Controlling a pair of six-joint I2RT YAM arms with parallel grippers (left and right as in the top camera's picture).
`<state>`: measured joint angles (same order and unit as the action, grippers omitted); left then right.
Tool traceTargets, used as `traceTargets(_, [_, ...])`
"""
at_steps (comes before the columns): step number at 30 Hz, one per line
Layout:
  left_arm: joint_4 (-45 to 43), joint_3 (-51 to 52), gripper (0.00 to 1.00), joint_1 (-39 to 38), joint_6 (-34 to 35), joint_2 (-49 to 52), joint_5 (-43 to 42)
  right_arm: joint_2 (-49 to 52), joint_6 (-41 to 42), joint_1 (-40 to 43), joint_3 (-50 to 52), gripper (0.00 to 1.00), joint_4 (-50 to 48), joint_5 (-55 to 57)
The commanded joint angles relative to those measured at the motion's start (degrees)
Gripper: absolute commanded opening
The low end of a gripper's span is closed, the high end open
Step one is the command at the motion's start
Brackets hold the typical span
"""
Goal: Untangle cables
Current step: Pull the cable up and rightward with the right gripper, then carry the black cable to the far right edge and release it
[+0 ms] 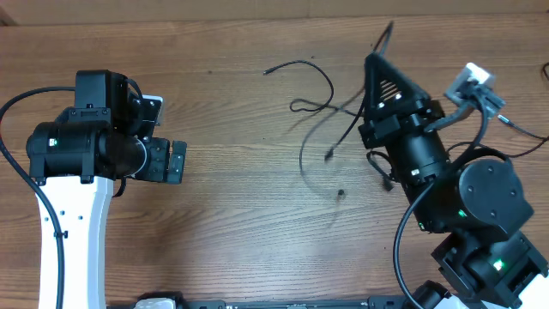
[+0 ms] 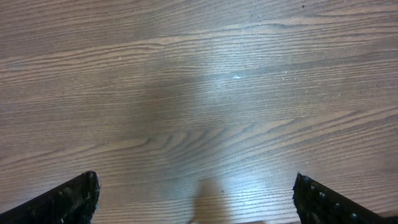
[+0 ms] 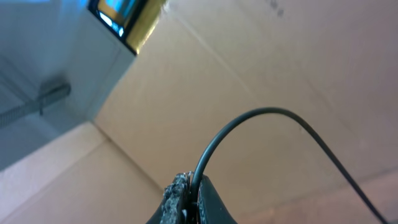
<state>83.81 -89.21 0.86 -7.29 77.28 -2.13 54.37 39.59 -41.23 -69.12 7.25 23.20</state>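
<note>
Up at the right of the table (image 1: 240,215), the right gripper (image 1: 372,58) is raised off the wood and tilted so its tip points to the far edge. The right wrist view looks up at a pale wall (image 3: 261,56), and there the right gripper (image 3: 189,186) is pinched tight on one thin black cable (image 3: 261,112), which arches up out of the closed tips and runs down to the right. The rest of the cables (image 1: 328,86) lie on both sides of that gripper, loosely looped over the wood in the middle and at the right. Some stretches are blurred, so it cannot be told which strands touch the surface. Small plugs (image 1: 328,154) show at several loose ends, apart from each other. Well away at the left, the left gripper (image 1: 177,160) hangs over bare wood. In its wrist view the left gripper (image 2: 198,198) is spread wide, each finger (image 2: 78,198) at a bottom corner, with nothing between them.
</note>
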Motion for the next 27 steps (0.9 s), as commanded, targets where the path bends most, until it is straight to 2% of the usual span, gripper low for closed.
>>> traceTargets(1, [0.0,-0.3,1.0,0.3,0.0,0.2,0.2,-0.4,-4.0,0.4,-1.5,0.04,-4.8,4.0])
traceTargets(9, [0.0,-0.3,1.0,0.3,0.0,0.2,0.2,-0.3,-10.6,0.4,-1.5,0.04,-13.8,5.2])
traceTargets(21, [0.0,-0.3,1.0,0.3,0.0,0.2,0.2,-0.3,-34.2,0.4,-1.5,0.04,-39.5,6.4])
traceTargets(27, [0.0,-0.3,1.0,0.3,0.0,0.2,0.2,-0.3,-41.2,0.4,-1.5,0.04,-44.8,8.6])
